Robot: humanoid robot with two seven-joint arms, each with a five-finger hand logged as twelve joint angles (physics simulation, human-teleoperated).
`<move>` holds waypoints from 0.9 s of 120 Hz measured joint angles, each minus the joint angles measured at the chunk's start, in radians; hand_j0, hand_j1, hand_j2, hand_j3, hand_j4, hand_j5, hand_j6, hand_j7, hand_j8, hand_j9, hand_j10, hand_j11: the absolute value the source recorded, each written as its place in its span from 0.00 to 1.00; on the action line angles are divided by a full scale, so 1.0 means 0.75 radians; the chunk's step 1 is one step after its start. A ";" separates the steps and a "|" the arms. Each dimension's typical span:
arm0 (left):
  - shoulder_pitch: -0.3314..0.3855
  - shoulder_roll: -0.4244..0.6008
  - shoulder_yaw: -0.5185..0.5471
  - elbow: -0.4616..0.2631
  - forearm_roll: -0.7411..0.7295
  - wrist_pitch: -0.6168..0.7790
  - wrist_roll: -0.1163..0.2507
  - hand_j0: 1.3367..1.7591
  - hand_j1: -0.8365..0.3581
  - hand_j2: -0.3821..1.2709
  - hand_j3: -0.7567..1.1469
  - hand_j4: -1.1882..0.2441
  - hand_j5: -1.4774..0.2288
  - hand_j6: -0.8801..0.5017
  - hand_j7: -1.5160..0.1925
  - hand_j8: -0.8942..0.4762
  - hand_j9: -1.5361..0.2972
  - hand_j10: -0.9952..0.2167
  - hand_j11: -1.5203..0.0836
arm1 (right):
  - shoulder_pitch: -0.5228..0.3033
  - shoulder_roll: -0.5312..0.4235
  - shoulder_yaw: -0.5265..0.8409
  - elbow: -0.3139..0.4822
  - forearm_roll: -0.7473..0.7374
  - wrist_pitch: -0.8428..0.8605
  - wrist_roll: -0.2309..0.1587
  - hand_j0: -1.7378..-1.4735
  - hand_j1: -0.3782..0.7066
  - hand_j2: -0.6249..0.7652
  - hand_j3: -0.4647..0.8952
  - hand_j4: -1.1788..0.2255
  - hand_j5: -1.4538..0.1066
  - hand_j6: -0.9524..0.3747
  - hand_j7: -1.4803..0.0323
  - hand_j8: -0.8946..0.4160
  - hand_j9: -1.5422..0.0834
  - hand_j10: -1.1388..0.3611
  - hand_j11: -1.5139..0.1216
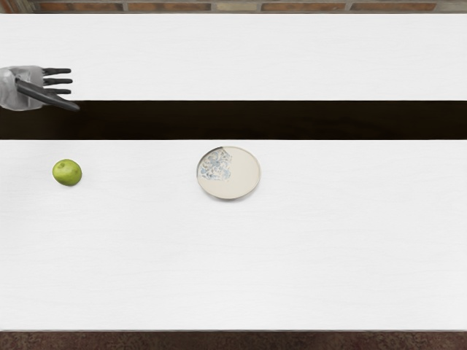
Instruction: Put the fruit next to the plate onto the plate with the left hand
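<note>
A broad white counter (306,262) is seen filling the foreground, its near edge bordered by a dark brown strip (219,341) along the bottom of the head view. A round green fruit (67,173) is pictured toward the counter's left side, resting directly on the white surface and held by nothing. A round cream plate (244,179) is set near the middle of the counter, level with the fruit and well apart from it to the right. A patch of blue-grey speckling is shown on the plate's upper left part, and the rest of its face is bare.

Just behind the plate's far rim the counter is cut off by a dark band (292,120) running the full width of the picture. A second white surface (255,58) is seen beyond it, topped by a line of brickwork (219,6) at the upper edge.

The left robot hand (33,87) is shown entering from the left edge, over the far white surface and the rim of the dark band, beyond the fruit and well clear of it. Its dark fingers (58,71) are held straight and slightly spread, pointing right, and nothing is grasped.
</note>
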 joint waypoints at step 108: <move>-0.364 0.343 0.805 -1.001 0.016 0.268 -0.098 0.76 0.98 0.23 0.40 0.82 0.86 0.63 0.88 0.64 0.83 0.81 0.94 | -0.009 0.000 -0.069 -0.002 -0.032 -0.007 -0.007 0.30 0.03 0.45 0.34 0.84 0.93 0.72 0.98 0.68 0.95 0.76 0.93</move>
